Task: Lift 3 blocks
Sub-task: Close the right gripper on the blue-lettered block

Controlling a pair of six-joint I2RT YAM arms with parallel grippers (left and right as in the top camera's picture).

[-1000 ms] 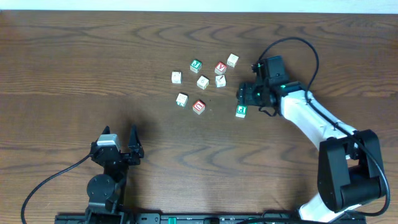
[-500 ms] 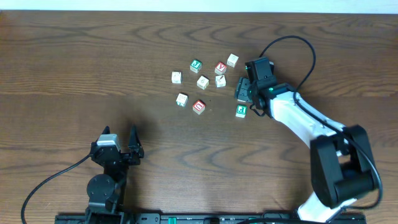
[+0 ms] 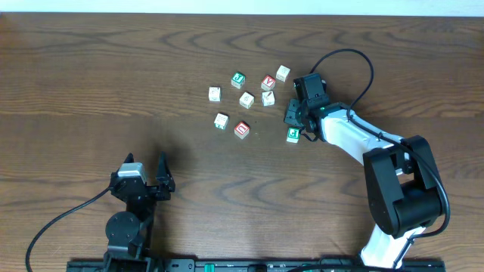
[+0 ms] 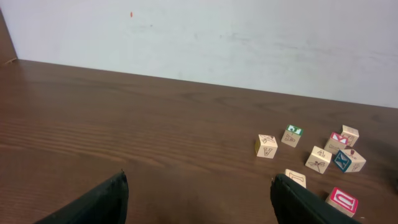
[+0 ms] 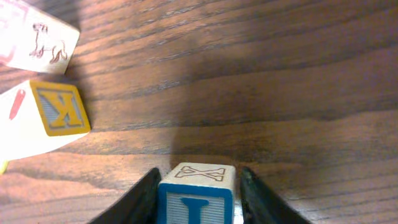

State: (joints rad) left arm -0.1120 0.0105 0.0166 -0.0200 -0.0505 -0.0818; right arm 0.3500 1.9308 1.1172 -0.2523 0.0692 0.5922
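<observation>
Dark brown wood grain runs across the table, matte and bare apart from a loose scatter of small cubes towards the far right. The white right arm reaches into that scatter, so it is by far the nearer arm. The left gripper sits well apart at the near edge, its black fingers spread wide on nothing.

The right gripper stands over 1 of the blocks, the blue-faced block, which rests on the table. In the wrist view this cube lies squarely between the black fingers, which flank its 2 side faces very closely. Whether they already press I cannot tell. A cube has no long axis to line up with, so the coming move looks like a plain pinch and a straight rise.

The green-faced block lies just beside the gripper on the near side. The red-faced block, with its white ring, lies further left. A second green-topped cube sits at the far side of the scatter.

All are pale wood with painted faces and crisp edges (flat sides that should suit parallel fingers). A yellow K cube lies near the blue one but apart.
</observation>
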